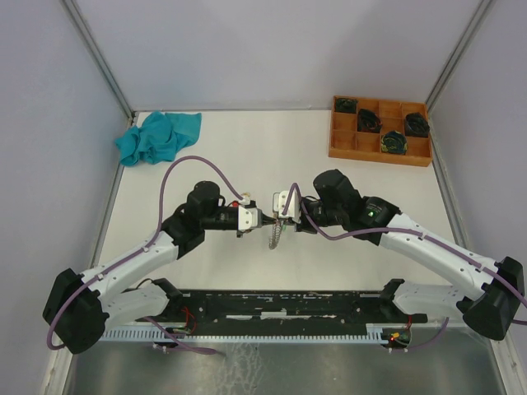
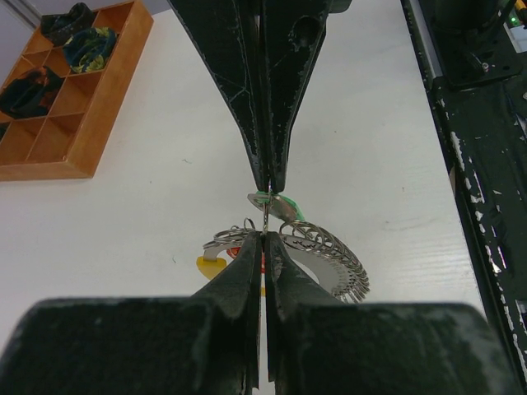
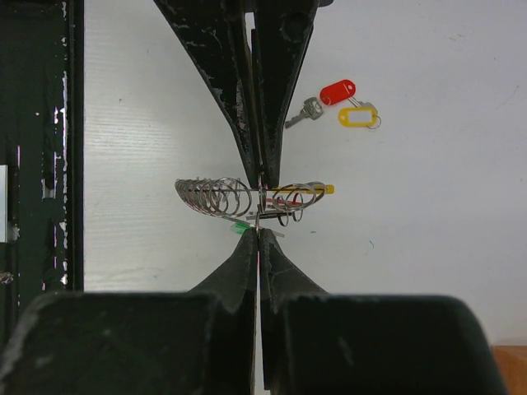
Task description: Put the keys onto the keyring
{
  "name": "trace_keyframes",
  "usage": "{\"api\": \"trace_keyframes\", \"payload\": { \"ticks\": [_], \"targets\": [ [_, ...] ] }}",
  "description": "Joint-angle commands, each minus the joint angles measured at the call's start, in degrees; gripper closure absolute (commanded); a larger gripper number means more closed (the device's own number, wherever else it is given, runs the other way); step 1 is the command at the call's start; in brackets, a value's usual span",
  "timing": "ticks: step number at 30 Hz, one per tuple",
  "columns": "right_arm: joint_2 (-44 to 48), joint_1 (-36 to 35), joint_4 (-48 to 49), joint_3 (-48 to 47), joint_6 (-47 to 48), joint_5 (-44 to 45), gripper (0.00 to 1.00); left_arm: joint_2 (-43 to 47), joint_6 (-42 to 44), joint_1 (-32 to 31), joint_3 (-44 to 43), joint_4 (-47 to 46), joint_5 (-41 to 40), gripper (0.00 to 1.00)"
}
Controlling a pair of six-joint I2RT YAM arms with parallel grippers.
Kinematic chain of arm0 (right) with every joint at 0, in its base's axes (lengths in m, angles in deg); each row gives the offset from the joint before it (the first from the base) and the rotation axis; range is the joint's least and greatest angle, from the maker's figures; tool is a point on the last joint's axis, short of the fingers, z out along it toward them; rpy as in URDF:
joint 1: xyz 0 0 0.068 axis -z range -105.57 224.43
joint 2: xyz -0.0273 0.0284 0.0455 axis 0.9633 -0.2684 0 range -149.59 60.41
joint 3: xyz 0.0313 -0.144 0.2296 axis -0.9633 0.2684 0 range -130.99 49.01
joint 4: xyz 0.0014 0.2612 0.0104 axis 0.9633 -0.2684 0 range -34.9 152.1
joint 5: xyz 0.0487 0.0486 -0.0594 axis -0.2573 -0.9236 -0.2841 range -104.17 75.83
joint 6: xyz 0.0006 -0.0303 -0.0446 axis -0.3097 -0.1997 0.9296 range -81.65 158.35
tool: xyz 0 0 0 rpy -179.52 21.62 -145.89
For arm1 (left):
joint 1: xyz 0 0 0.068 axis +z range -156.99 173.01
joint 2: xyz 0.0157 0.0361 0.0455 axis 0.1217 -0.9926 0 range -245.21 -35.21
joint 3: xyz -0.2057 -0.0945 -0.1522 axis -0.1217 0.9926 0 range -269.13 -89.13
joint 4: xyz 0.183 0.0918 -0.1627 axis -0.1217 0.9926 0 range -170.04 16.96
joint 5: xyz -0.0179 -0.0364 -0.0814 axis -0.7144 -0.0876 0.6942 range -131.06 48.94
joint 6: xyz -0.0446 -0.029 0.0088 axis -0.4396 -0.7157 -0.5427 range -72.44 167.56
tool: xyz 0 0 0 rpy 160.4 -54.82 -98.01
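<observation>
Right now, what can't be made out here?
Top external: keyring is a thin sliver; keys cannot be found.
Left wrist: left gripper fingers hide where the green-tagged key meets the keyring.
Right wrist: right gripper fingers cover most of the green-tagged key.

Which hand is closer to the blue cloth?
Left. The left hand is right of the cloth and nearer the robot's side; the right hand meets it tip to tip, farther right again.

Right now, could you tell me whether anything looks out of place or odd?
A teal cloth lies crumpled in the far left corner, and a red-tagged key and a yellow tag lie loose, off the keyring pinched by the right gripper.
</observation>
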State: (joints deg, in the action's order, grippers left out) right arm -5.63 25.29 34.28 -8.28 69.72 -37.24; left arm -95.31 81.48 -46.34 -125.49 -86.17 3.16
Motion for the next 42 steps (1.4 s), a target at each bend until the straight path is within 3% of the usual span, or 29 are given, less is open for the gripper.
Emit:
{"api": "trace_keyframes", "payload": {
  "ticks": [1, 42],
  "targets": [
    [1.27, -0.42, 2.24, -0.45, 0.68, -0.88, 0.99, -0.07, -1.91, -0.18, -1.96, -2.66, 2.66, 0.97],
    [1.17, -1.45, -0.14, -0.8, 1.93, 1.36, 0.99, -0.43, -3.33, -0.19, -3.02, -1.65, 1.65, 0.97]
  ]
}}
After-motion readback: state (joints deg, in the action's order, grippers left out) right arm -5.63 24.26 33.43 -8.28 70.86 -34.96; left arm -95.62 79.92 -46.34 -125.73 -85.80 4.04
